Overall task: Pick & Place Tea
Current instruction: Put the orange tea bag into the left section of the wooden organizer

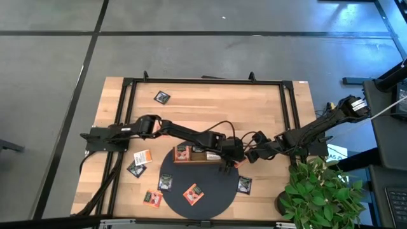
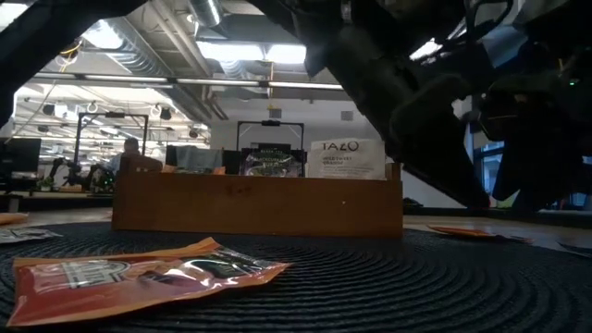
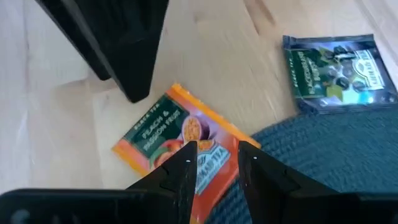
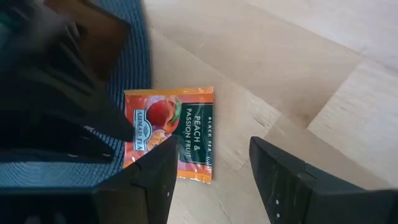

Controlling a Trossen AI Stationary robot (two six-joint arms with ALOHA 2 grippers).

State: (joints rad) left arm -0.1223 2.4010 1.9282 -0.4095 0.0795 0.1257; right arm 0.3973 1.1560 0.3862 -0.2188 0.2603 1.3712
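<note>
On the mat [image 1: 213, 194] I count two tea sachets [image 1: 193, 194], several more on the bare table [image 1: 267, 105]. My left gripper [image 3: 214, 163], fingers parted and empty, hovers over an orange sachet [image 3: 177, 140] by the mat's edge; my right gripper [image 4: 211, 165] gapes above it too. Farther back, the tray [image 2: 259, 205] holds upright sachets.

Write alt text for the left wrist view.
The left gripper, fingers apart, hovers over an orange peach and passion fruit tea sachet lying mostly on pale wood, its edge at the dark woven mat. A dark blue-green sachet lies farther off.
</note>
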